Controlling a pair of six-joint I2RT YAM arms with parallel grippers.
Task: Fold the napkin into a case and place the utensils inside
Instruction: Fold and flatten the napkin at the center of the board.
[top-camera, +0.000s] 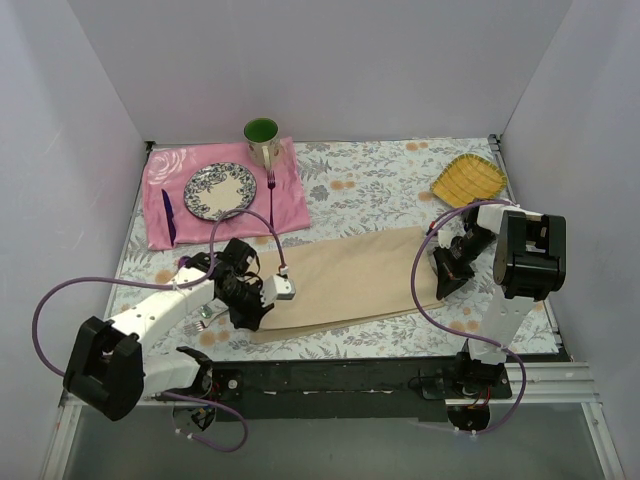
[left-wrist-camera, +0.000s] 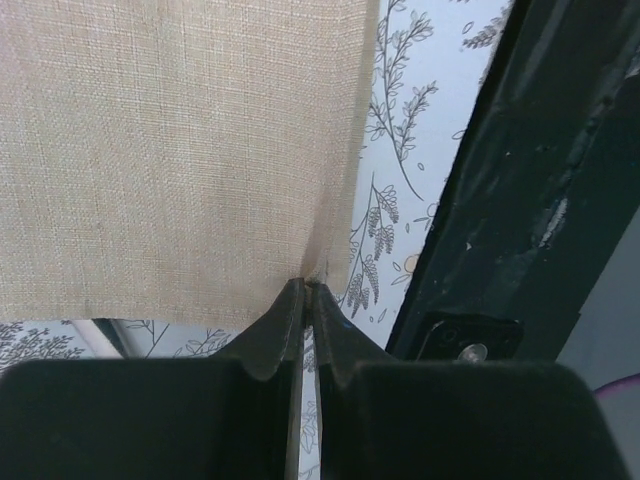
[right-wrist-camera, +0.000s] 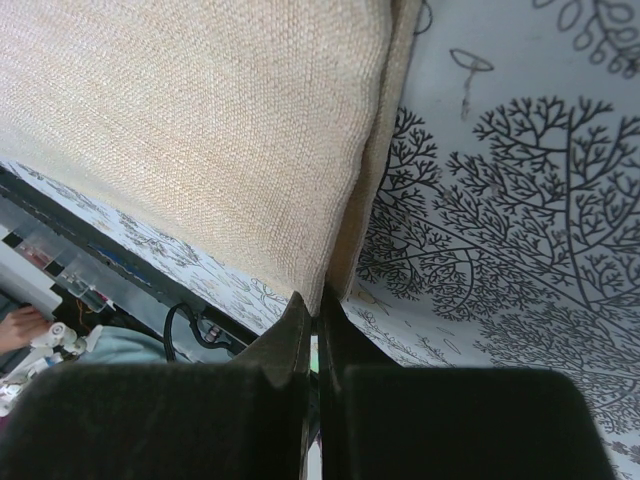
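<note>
Overhead and wrist views of a floral tabletop (top-camera: 380, 180) with the napkin (top-camera: 350, 280) as reference. The napkin, plain beige-tan cloth, lies near the middle of the tabletop as a long doubled strip running left to right.

Containers: beyond the napkin's left end a pink mat (top-camera: 290, 205) carries a patterned plate (top-camera: 220, 190). A mug (top-camera: 262, 140) with a green inside stands on the mat's far edge. A dark purple utensil (top-camera: 168, 215) lies left of the plate and a purple fork (top-camera: 271, 195) right of it. What the mug holds cannot be told. Beyond the napkin's right end sits a yellow ribbed dish (top-camera: 468, 180). A small pale fork (top-camera: 205, 315) shows just left of the napkin's left end, partly hidden by the left arm (top-camera: 160, 310).

Fingers: the left fingers (left-wrist-camera: 285, 325) are pressed together on the napkin's near left corner (left-wrist-camera: 180, 150). The cloth puckers where the tips meet, beside the black rail (left-wrist-camera: 520, 200) along the tabletop's near edge. The right fingers (right-wrist-camera: 290, 330), at the end of the right arm (top-camera: 520, 260), are likewise pressed together, clamped on the napkin's right end (right-wrist-camera: 200, 130). There two layers of cloth run side by side into the tips. Both ends of the napkin are thus pinched while its middle rests flat on the tabletop.
</note>
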